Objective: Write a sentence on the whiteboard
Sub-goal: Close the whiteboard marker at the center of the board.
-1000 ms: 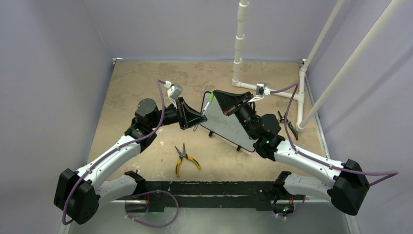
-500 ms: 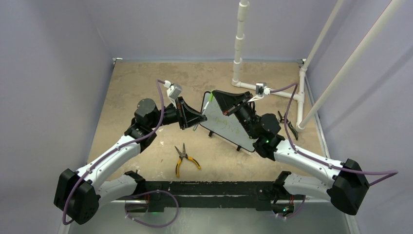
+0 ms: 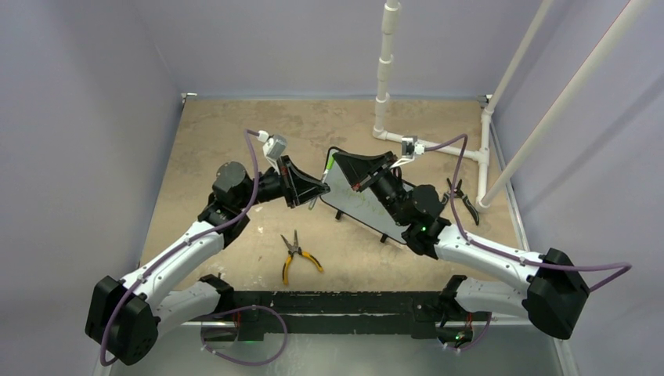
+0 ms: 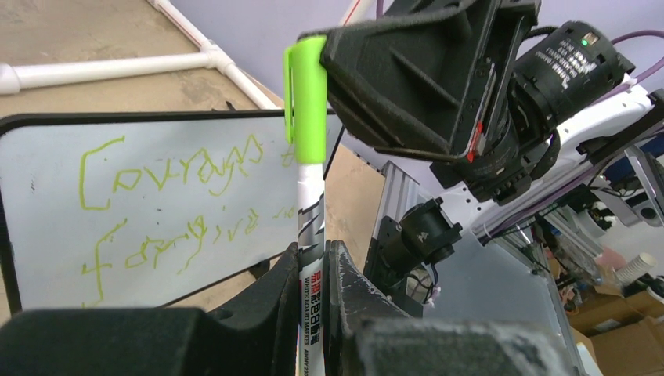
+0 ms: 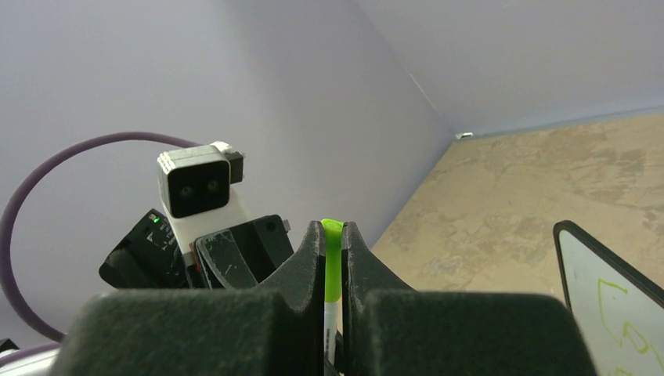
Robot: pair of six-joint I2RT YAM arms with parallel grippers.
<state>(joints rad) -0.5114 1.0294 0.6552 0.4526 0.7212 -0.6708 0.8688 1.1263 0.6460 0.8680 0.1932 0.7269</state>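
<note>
**Item 1, whiteboard**: we are finding it propped on its small feet near the middle of the table. Its face is turning toward the left arm, and the right arm is reaching over its far edge.

**Item 2, sentence**: we are reading two rows of thin green scrawl that fill most of the board's width. We are judging the writing itself done.

**Item 3, marker**: we are seeing it upright just off the board's corner, not touching the face. The left gripper is pinching its white barrel between pressed-together fingers.

**Item 4, cap**: this lime-green piece is sitting over the marker's tip, and the right gripper is clamping it tightly. We are taking this as the capping step. We cannot tell whether the cap is pushed fully home. What we are counting as left is seating it and setting the marker down.

**Item 5, room:** both grippers are crowding the board's far-left corner, so any sideways pull is risking a knock to the frame. Bare table is lying open to the far left and behind. The pliers are lying on the near side between the arms, well apart from the board. White pipes are closing off the far right, and walls are bounding the table.
</note>
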